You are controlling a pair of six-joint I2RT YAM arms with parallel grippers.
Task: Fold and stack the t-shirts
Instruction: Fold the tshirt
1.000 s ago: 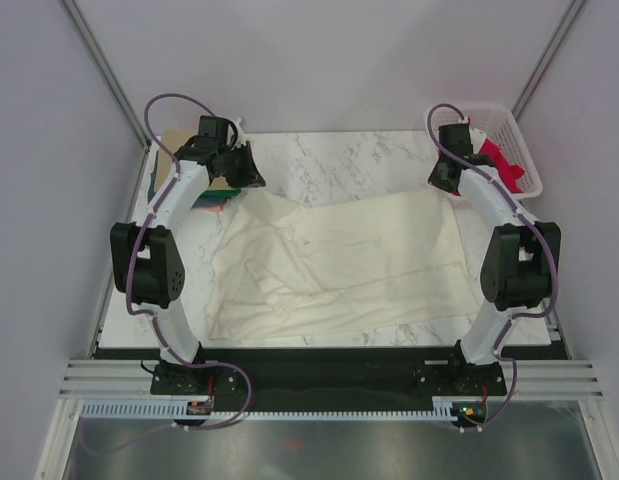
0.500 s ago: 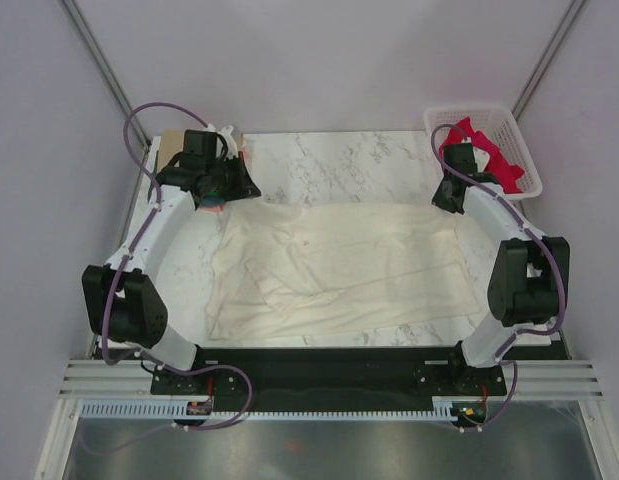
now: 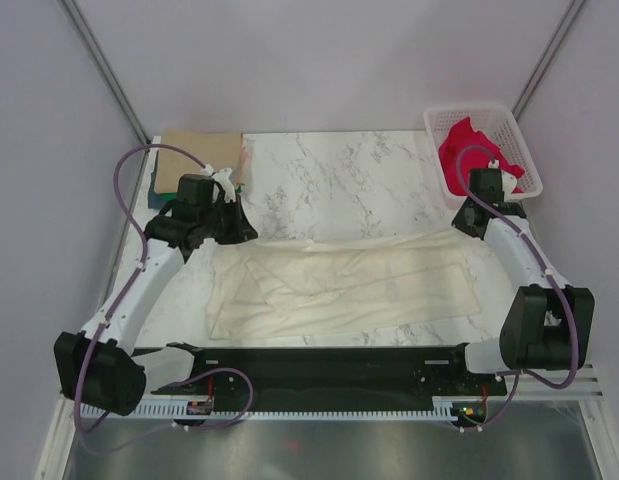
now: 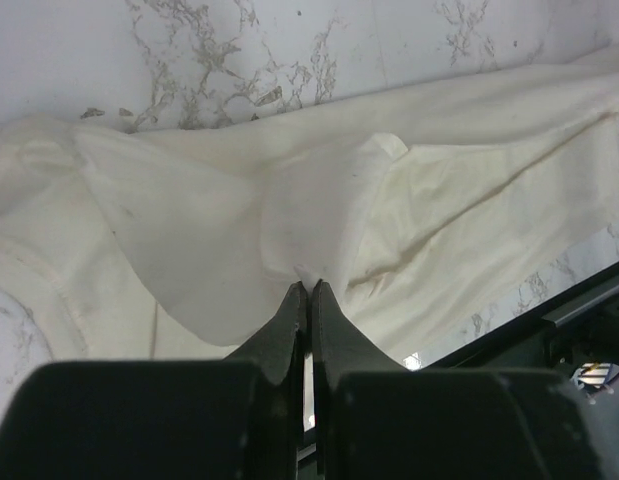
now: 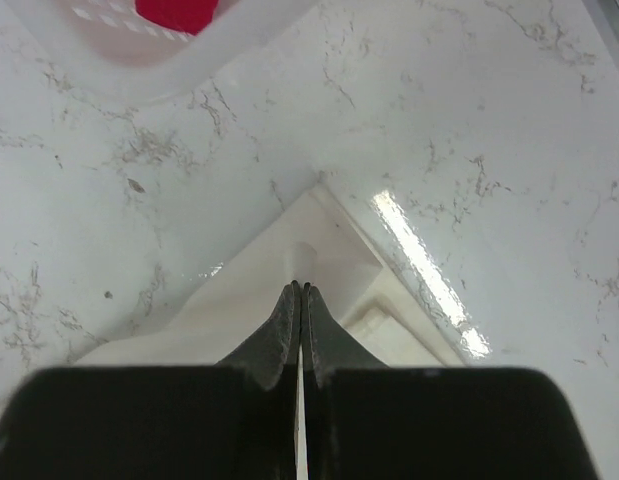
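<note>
Where a second ago both arms reached far out over the counter [image 3: 339, 175], they have now drawn back toward its near edge and brought the far hem of the cream t-shirt [image 3: 339, 290] with them. The cloth that lay as a broad sheet is now a long, narrower band across the near half of the counter.

At the far left corner lies a tan t-shirt [image 3: 194, 160], folded into a flat rectangle. It was mostly hidden under the left arm before and now shows almost in full.

The left fingers [image 4: 287, 325] are clenched on a pinch of cream cloth at the band's far left corner. In the left wrist view the two black tips press together, and the fabric puckers up between them. The shirt is soft and matte, creased in loose ridges, with overlapping layers and a stitched hem along one edge.

The counter is white marble with grey veins, glossy enough to catch a streak of light.

The right fingers [image 5: 284, 325] are likewise pressed tight, gripping the band's far right corner, where thin, flat layers of cloth end in a neat angle.

At the far right corner stands a white plastic mesh basket [image 3: 519, 150] holding a crumpled red cloth [image 3: 467, 150]. More of the red shows now that the right arm has moved off it.
</note>
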